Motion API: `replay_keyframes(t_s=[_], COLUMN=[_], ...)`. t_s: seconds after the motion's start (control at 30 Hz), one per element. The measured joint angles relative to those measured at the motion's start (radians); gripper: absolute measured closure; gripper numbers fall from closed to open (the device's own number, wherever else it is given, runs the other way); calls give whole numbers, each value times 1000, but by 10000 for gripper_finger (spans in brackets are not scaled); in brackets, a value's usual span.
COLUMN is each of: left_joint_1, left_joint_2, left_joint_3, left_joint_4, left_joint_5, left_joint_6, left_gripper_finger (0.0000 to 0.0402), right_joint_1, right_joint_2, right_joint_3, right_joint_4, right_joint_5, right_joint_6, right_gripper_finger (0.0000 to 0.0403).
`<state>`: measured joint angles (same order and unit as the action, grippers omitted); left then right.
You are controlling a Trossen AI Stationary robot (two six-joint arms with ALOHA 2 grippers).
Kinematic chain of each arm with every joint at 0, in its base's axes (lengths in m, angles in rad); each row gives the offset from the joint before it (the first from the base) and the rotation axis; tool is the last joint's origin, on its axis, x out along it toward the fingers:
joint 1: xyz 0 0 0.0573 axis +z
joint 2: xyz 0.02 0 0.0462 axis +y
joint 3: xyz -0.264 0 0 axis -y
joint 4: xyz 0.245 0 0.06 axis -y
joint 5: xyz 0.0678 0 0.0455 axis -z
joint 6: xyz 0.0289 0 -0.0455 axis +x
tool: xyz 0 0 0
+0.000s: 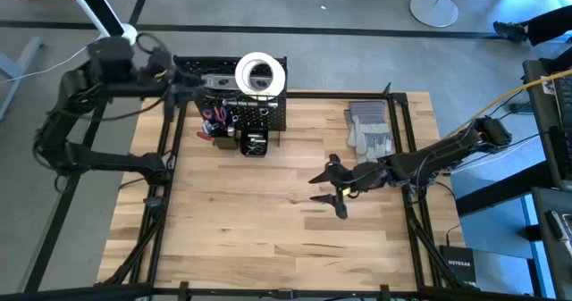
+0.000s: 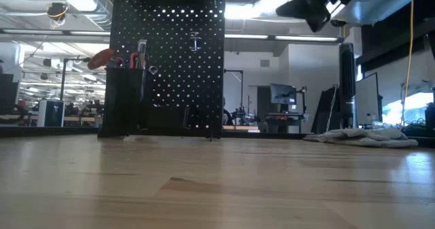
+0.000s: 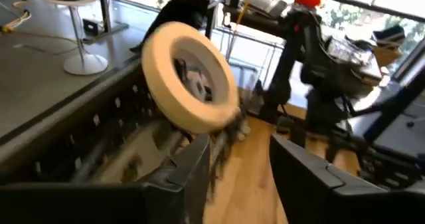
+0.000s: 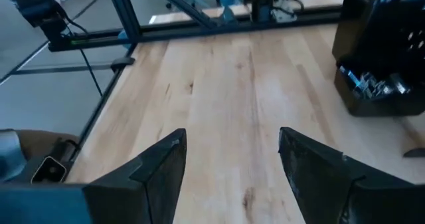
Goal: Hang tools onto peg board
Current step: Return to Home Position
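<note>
While tape roll (image 1: 260,73) rests on peg board (image 2: 178,66), left hand (image 3: 242,156) and right hand (image 4: 232,139) gape.

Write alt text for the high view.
Black peg board stands at the far edge of the table, white tape roll at its top, left gripper beside it. The right gripper is open over bare wood, near grey gloves.

Counter (image 1: 250,247): near half and centre-left lie bare, open to passage. Obstacles: peg board (image 1: 268,113) upright at the rear left; grey gloves (image 1: 369,129) at the rear right; right hand (image 1: 326,188), fingers spread, hovering right of centre.
</note>
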<state>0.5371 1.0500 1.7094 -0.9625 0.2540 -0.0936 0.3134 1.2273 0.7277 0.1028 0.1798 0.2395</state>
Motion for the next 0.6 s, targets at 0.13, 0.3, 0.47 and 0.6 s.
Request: replay_keyframes(t_s=[0.13, 0.3, 0.47, 0.6], left_joint_1=[-79, -185, -298, -408], left_joint_2=[-101, -300, -491, -567], left_joint_3=[-65, -327, -674, -862], left_joint_4=[-16, 112, 419, 633], left_joint_5=[-34, -78, -84, -80], left_joint_6=[-9, -109, -216, -230], left_gripper_finger=[282, 319, 358, 386], right_joint_1=[0, 0, 0, -1], right_joint_2=[-33, -65, -84, -89], right_joint_3=[0, 0, 1, 1], right_joint_4=[6, 11, 20, 22], right_joint_5=[12, 16, 20, 20], right_joint_6=[-54, -90, -91, -91], right_gripper_finger=[165, 178, 254, 332])
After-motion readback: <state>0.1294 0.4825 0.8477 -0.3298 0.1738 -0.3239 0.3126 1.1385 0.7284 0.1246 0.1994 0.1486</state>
